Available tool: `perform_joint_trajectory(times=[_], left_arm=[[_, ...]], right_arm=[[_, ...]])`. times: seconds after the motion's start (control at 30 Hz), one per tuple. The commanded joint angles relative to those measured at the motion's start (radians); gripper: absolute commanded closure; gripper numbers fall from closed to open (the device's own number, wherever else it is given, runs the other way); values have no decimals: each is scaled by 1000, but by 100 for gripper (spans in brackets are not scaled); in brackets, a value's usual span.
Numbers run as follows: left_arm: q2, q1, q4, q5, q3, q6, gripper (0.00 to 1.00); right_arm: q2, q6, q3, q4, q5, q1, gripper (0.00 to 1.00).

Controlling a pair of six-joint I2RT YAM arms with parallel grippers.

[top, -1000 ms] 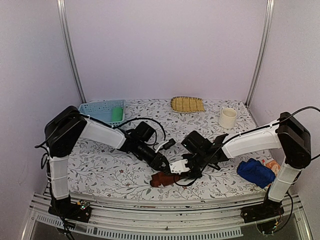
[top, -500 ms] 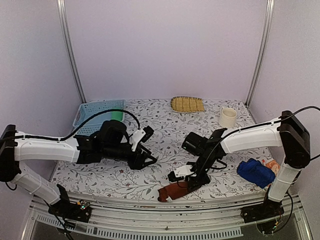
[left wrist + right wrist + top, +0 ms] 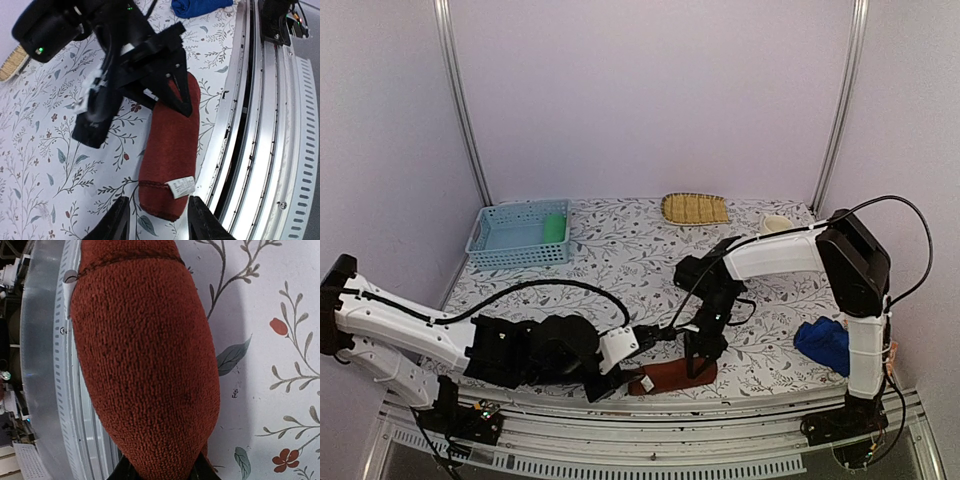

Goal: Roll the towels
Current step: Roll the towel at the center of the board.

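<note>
On the left, our left gripper point(image 3: 159, 222) is partly open, held above the left end of the dark reddish-brown towel point(image 3: 170, 150). The towel is a nubbly terry roll lying along the near edge of the surface point(image 3: 40, 150). We judge it light, soft and squashy, best taken across the roll. Our right gripper point(image 3: 698, 360) pinches its other end.

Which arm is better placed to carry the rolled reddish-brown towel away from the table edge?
Right, probably. The right gripper is closed on the reddish-brown towel from above. The left gripper hovers partly open above the towel's tagged end, not gripping it.
</note>
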Motion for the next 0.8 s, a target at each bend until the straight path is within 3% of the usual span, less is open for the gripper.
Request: perform_joint_trajectory(times=[0.0,0.3,0.77], left_arm=[[119,-81,-74,-136,111,114,57],[457,-101,-208,-236,355,263,45],[591,-103,-155,-268,394,432,44]], right_arm=[[122,-15,50,-93,-58,-35,89],[237,-52,138,-170,-144,-71,88],[331,-66,176,-209,-206,-103,87]])
